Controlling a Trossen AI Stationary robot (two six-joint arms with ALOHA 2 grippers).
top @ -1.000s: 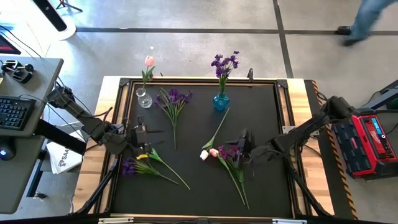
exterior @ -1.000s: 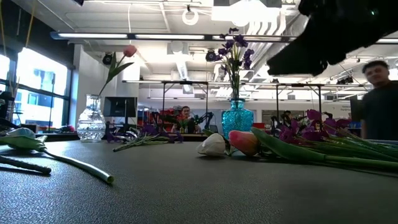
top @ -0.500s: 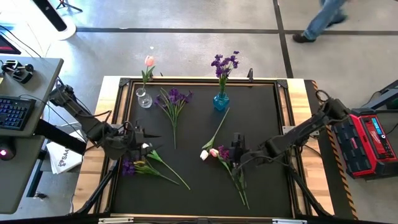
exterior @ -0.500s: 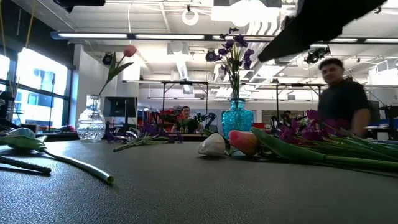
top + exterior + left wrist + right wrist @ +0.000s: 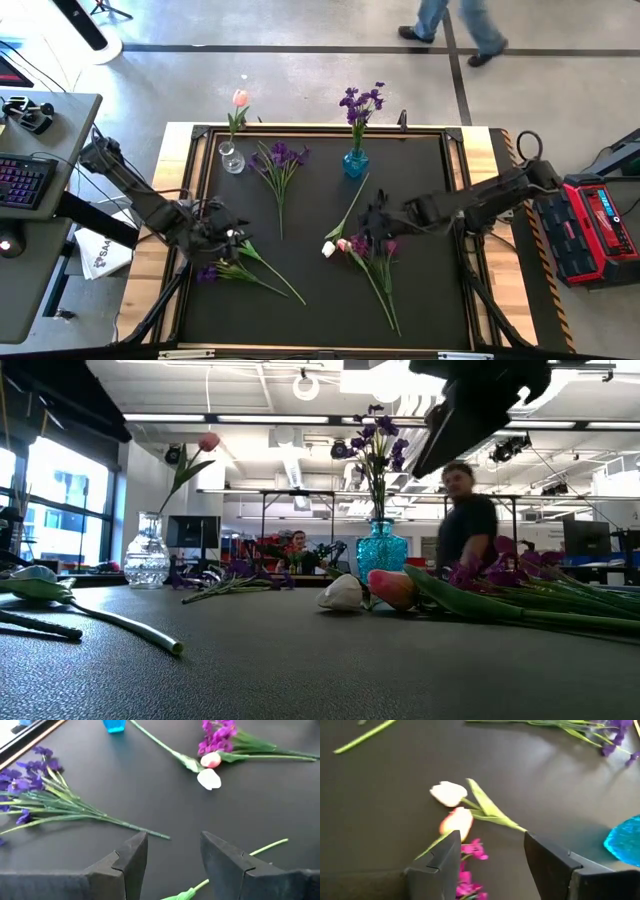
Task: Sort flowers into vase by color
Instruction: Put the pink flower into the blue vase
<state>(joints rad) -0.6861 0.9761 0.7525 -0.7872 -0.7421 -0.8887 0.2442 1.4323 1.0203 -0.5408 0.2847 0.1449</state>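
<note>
High view: right gripper [image 5: 374, 214] above white tulip [image 5: 328, 249] and pink tulip [image 5: 344, 245] mid-mat; left gripper [image 5: 222, 236] partly masks flowers at left edge.

Low view: grippers cropped; tulips lie before blue vase [image 5: 381, 548].

Left wrist: fingers [image 5: 131, 856] parted, empty.

Right wrist: fingers [image 5: 447, 851] spread, tulips just beyond.

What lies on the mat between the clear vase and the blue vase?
In the high view, a bunch of purple flowers lies between the clear vase and the blue vase, blooms toward the table's far edge. It touches neither vase.
</note>
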